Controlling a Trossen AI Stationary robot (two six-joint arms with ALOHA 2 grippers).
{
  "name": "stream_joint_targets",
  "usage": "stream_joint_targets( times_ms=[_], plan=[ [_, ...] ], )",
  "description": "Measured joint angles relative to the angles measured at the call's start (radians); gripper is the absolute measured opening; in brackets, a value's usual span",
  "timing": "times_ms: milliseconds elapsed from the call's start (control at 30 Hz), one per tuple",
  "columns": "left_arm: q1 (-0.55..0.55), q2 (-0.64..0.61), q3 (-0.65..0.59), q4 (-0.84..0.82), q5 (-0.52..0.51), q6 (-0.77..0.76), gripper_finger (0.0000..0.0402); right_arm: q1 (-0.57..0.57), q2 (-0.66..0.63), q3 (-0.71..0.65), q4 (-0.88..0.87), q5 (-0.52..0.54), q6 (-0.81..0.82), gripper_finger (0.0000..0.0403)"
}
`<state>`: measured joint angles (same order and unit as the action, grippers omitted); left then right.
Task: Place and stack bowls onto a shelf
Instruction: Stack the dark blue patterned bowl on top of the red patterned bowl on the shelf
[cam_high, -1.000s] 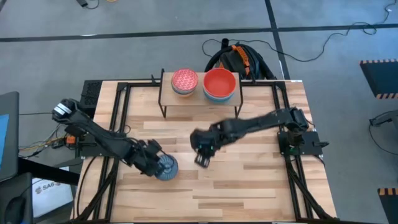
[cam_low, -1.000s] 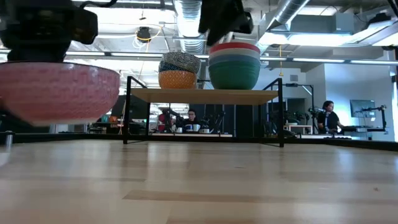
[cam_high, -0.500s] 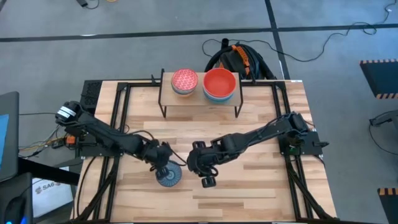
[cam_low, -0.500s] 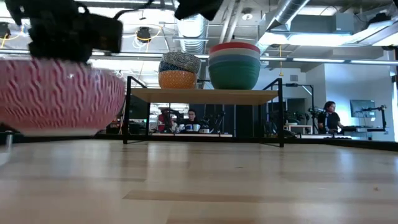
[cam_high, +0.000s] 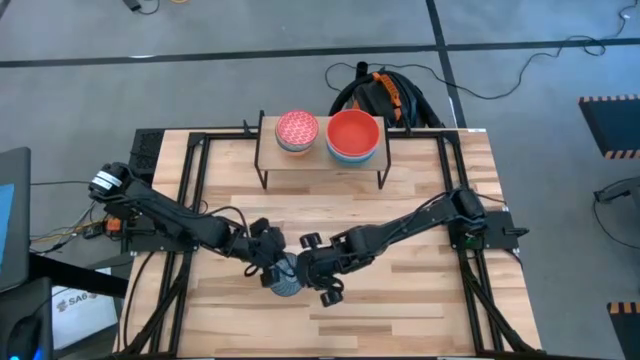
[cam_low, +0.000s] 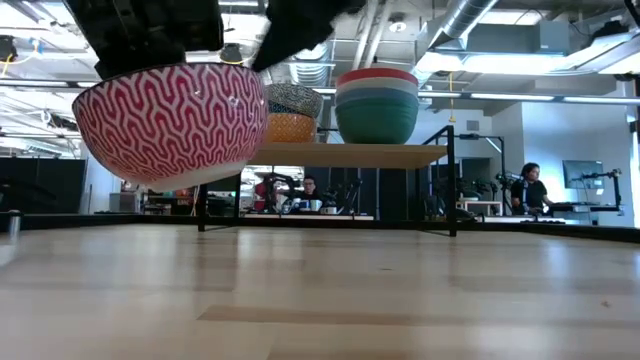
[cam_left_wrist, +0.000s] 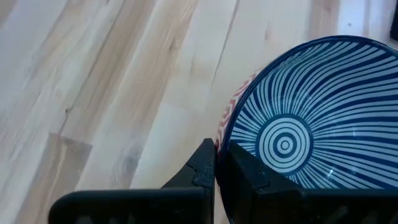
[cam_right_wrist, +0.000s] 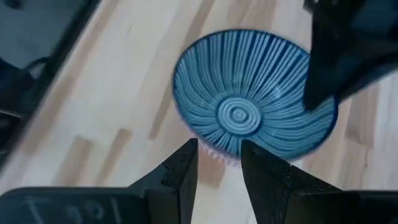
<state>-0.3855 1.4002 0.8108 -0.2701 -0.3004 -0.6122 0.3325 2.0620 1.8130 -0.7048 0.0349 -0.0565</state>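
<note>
The pink patterned bowl (cam_low: 170, 125), blue-and-white striped inside (cam_high: 286, 279), hangs above the tabletop near the middle of the table, slightly tilted. My left gripper (cam_high: 268, 268) is shut on it at its left side. My right gripper (cam_high: 312, 276) is open just to the bowl's right. In the right wrist view its fingers (cam_right_wrist: 219, 158) stand apart in front of the bowl (cam_right_wrist: 249, 93) without touching it. The shelf (cam_high: 320, 160) stands at the far edge and carries two stacks of bowls (cam_low: 288, 112) (cam_low: 376, 105). My left gripper holds the bowl by its rim (cam_left_wrist: 219, 138), pinched between the two fingers (cam_left_wrist: 205, 171), one on the pink outer wall and one inside. The fingers come from the table's left, slanting down. The bowl is lifted clear of the table, mouth up and slightly tilted.
On the shelf, the left stack shows a red patterned top (cam_high: 297, 130) and the right stack a red bowl on top (cam_high: 353, 135). A black-and-orange bundle of cables (cam_high: 385, 95) lies behind the shelf. Black frame rails (cam_high: 190, 200) run along both table sides.
My left gripper has carried the bowl toward the table's right and a little toward the near edge, keeping it off the table. My right gripper has swung from mid-table toward the near edge, then left up to the bowl, staying open.
</note>
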Motion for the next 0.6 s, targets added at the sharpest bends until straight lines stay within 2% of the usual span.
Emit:
stream_joint_targets(
  times_ms=[267, 600],
  plan=[
    [0.069, 0.001, 0.0, -0.01, 0.119, -0.113, 0.0002, 0.028, 0.023, -0.003, -0.005, 0.043, -0.309, 0.0149],
    [0.1, 0.001, 0.01, 0.009, 0.212, -0.168, 0.0002, 0.012, 0.023, -0.003, -0.003, 0.065, -0.446, 0.0148]
  ],
)
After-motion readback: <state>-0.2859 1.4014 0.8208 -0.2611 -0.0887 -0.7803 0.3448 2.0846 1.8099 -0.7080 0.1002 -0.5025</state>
